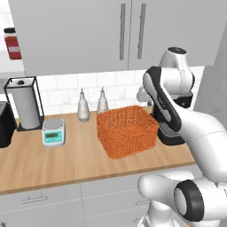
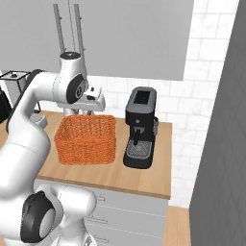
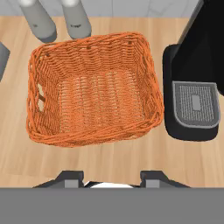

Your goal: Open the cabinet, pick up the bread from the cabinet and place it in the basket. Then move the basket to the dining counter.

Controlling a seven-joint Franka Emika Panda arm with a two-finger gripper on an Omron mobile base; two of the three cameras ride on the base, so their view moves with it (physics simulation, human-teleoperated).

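Gripper looks down w/ two dark tips at the bottom of the hand view, set apart w/ a gap between them, nothing pinched. From the right base view the hand hangs above the rear rim of the basket, not touching it.

Basket sits straight ahead of the tips in the hand view, inside bare, no bread in it. Orange woven, tall sides, a hand hole in one end wall. Prob. light & fairly stiff but w/ some give in the weave; rough surface so grip shouldn't slip. Best hold, I'd judge: pinch one side wall at its rim, mid-length, one finger inside & one outside. Too wide to span whole. A one-wall hold may let it tilt, more so once loaded.

Basket stands on the wood worktop, just beside the black coffee machine on its right, close enough that the wall on that side is a tight spot for a finger. Two grey bottles behind it near the tiles; kitchen scale & paper towel holder well to the left.

Cabinet above, both doors shut, bar handles side by side at centre. Bread can't be seen; presumably behind those doors, so above & behind the gripper. Door opening not yet done.
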